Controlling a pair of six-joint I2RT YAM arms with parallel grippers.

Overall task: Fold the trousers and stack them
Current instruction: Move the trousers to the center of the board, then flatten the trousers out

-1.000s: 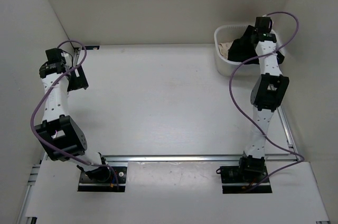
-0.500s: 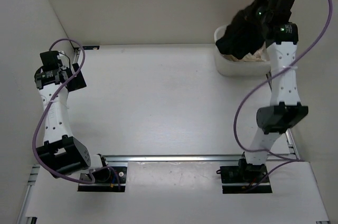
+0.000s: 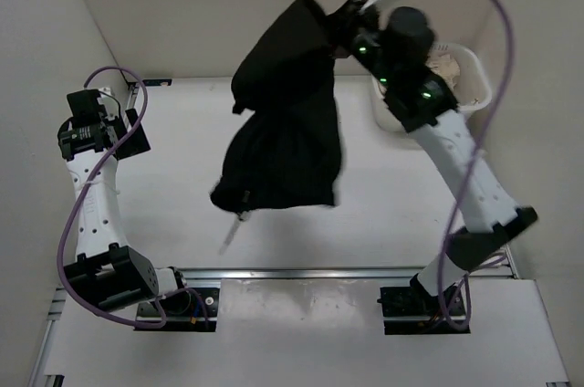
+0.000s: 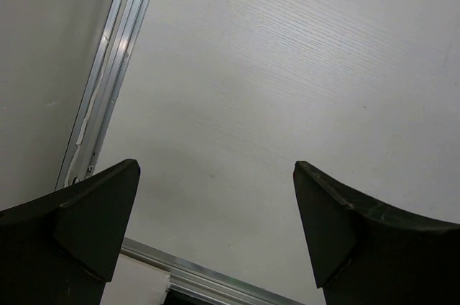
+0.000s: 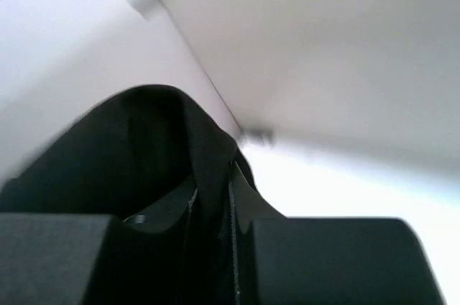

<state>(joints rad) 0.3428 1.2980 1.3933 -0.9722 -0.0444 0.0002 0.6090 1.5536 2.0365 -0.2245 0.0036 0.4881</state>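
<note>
The black trousers (image 3: 287, 131) hang bunched in the air over the middle of the table, held from their upper right end. My right gripper (image 3: 345, 29) is shut on the trousers high up near the back wall. In the right wrist view a fold of the black trousers (image 5: 165, 139) is pinched between the two fingers of my right gripper (image 5: 212, 197). My left gripper (image 3: 128, 136) is at the far left of the table, open and holding nothing. In the left wrist view my left gripper (image 4: 215, 204) has only bare table between its fingers.
A white basket (image 3: 456, 86) stands at the back right with beige cloth (image 3: 445, 66) in it. Aluminium rails run along the left side (image 4: 108, 89) and the near edge (image 3: 301, 271) of the table. White walls close in the back and both sides.
My right gripper shut on the trousers in the basket, then lifted them up and swung left over the table's middle. My left arm has barely moved.
</note>
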